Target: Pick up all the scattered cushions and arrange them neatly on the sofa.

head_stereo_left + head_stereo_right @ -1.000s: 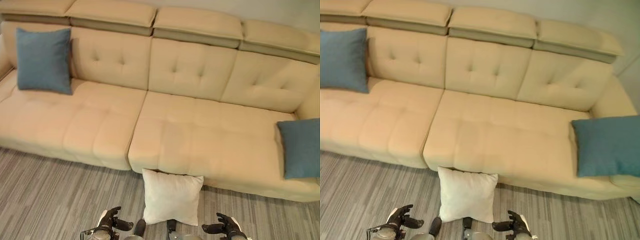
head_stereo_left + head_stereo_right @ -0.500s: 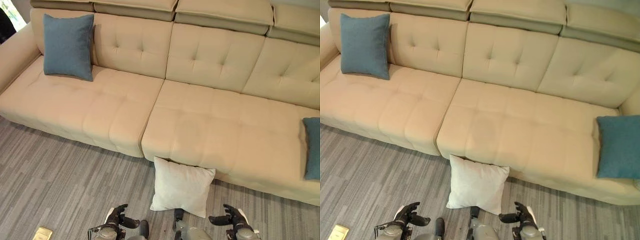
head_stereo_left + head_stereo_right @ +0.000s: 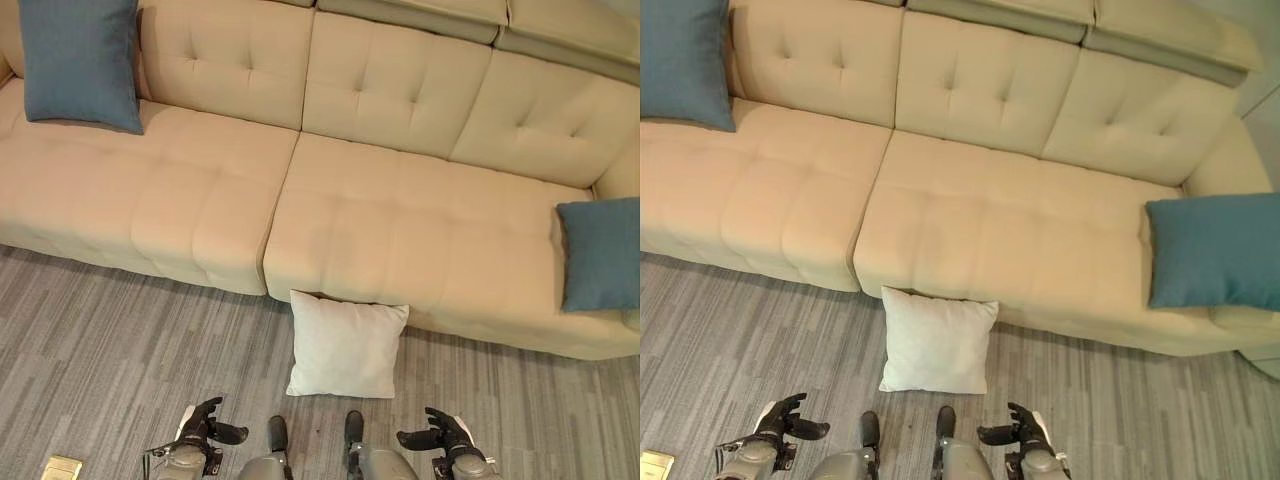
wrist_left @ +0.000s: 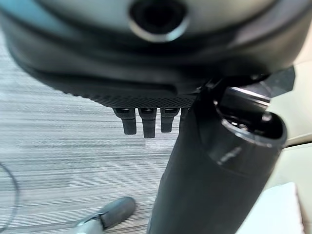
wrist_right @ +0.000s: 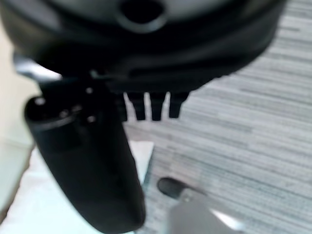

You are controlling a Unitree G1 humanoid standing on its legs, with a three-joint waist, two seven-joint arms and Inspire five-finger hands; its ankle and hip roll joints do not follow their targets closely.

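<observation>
Left eye view: white cushion (image 3: 345,345) on floor against sofa (image 3: 200,200) front, ahead of and between left hand (image 3: 203,425) and right hand (image 3: 440,434); both spread, empty. Right eye view: blue cushions (image 3: 1215,250) on sofa ends. Wrist views: fingers straight, empty.

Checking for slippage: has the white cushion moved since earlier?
No. The white cushion still leans against the sofa front by the seat seam; the camera shifted.
</observation>
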